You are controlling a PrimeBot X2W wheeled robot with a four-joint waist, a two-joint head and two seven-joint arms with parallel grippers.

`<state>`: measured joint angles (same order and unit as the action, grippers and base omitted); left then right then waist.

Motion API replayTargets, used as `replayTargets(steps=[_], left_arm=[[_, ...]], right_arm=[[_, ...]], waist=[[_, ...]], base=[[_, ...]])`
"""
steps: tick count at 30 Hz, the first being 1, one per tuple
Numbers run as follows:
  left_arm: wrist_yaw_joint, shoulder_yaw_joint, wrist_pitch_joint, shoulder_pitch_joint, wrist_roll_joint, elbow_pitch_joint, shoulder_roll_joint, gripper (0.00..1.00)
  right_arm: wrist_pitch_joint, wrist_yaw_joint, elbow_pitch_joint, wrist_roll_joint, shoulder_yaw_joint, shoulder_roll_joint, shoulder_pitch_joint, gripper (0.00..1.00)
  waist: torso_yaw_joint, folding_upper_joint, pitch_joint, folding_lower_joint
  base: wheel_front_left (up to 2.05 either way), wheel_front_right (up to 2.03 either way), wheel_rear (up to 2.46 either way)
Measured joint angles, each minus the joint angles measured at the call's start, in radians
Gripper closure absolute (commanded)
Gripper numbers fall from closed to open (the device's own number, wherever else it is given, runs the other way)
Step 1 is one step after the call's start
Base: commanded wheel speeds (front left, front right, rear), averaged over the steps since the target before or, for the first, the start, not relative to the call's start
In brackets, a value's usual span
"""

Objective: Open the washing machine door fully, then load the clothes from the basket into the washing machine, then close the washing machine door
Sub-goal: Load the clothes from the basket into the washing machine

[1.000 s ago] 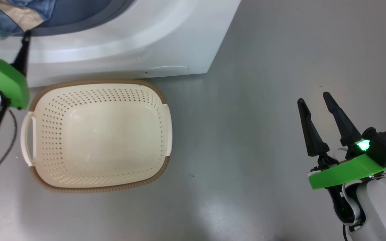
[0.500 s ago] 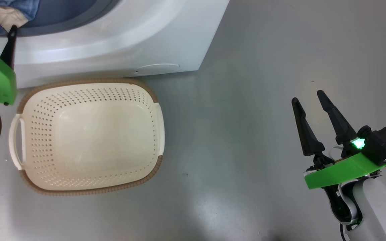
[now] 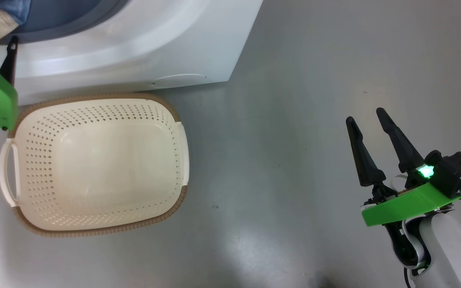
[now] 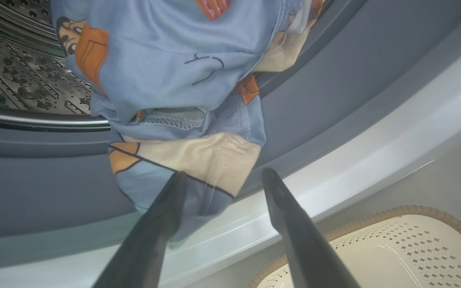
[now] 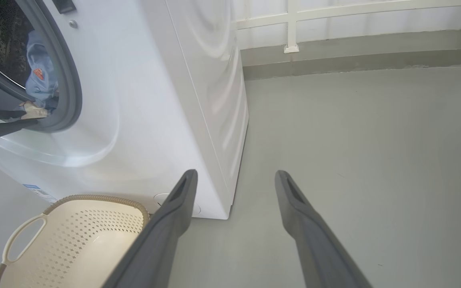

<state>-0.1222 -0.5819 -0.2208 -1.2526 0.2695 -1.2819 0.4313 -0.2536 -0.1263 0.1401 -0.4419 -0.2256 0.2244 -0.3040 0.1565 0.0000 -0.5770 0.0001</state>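
- Blue clothes [image 4: 166,80] hang over your washer's [image 3: 134,48] seal [image 4: 334,88].
- Your left gripper [image 4: 224,175] gapes wide at their lower edge, holding nothing.
- Your right gripper [image 3: 364,115] gapes too, holding nothing, well apart from the basket [image 3: 94,98].

- The clothes [image 4: 174,72] hang out of the washing machine [image 3: 134,48], just beyond the fingertips of the left gripper [image 4: 222,176].
- The basket [image 3: 94,97] sits before it, well left of the fingers of the right gripper [image 3: 365,116].
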Motion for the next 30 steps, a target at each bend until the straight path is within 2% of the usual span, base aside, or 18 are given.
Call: replayTargets(steps=[3,4,5,8,10,16,17,18,25,30], left_arm=[[0.009,-0.005,-0.001,0.0,0.0,-0.004,0.005,0.03],[0.01,-0.005,-0.005,0.0,0.0,-0.005,0.007,0.3],[0.016,-0.007,-0.008,0.0,0.0,-0.006,0.009,0.51],[0.025,-0.012,-0.01,0.0,-0.001,-0.007,0.014,0.67],[0.033,-0.014,-0.011,0.0,0.0,-0.008,0.014,0.82],[0.04,-0.021,-0.019,-0.006,-0.002,-0.009,0.015,0.86],[0.04,-0.016,-0.023,-0.01,0.004,-0.007,0.013,0.96],[0.04,-0.005,-0.027,-0.014,0.015,-0.002,0.009,1.0],[0.024,0.084,-0.03,-0.041,0.131,0.029,-0.042,1.0],[0.016,0.112,-0.03,-0.073,0.171,0.027,-0.059,1.0]], right_arm=[[0.0,0.0,0.0,0.0,0.0,-0.001,0.0,0.0],[0.0,0.0,0.0,0.0,0.0,-0.001,0.0,0.0],[0.0,0.0,0.0,0.0,0.0,-0.002,0.0,0.0],[0.0,0.0,0.0,0.0,0.0,-0.003,0.0,0.0],[0.0,0.0,0.0,0.0,0.001,-0.004,0.0,0.0],[0.0,0.0,0.0,0.0,0.001,-0.006,0.0,0.0],[0.0,0.0,0.0,0.0,0.001,-0.007,0.0,0.0],[0.0,0.0,0.0,0.0,0.002,-0.008,0.0,0.0],[0.0,0.0,-0.001,0.0,0.0,-0.019,0.0,0.0],[0.0,0.0,-0.002,0.0,-0.002,-0.03,0.0,0.0]], waist=[[0.004,0.0,0.001,0.0],[0.005,0.0,0.001,-0.0001],[0.006,0.0,0.001,0.0],[0.009,0.0,0.004,0.0],[0.009,0.0,0.006,-0.0001],[0.011,0.0,0.01,-0.0001],[0.011,0.0,0.01,0.0],[0.011,0.0,0.011,0.0],[0.013,0.0,0.011,-0.0001],[0.025,0.0,0.002,-0.0001]], base=[[0.0,0.0,0.0],[0.0,0.0,0.0],[0.0,0.0,0.0],[0.0,0.0,0.0],[0.0,0.0,0.0],[0.0,0.0,0.0],[0.0,0.0,0.0],[0.0,0.0,0.0],[0.0,0.0,0.0],[0.0,0.0,0.0]])
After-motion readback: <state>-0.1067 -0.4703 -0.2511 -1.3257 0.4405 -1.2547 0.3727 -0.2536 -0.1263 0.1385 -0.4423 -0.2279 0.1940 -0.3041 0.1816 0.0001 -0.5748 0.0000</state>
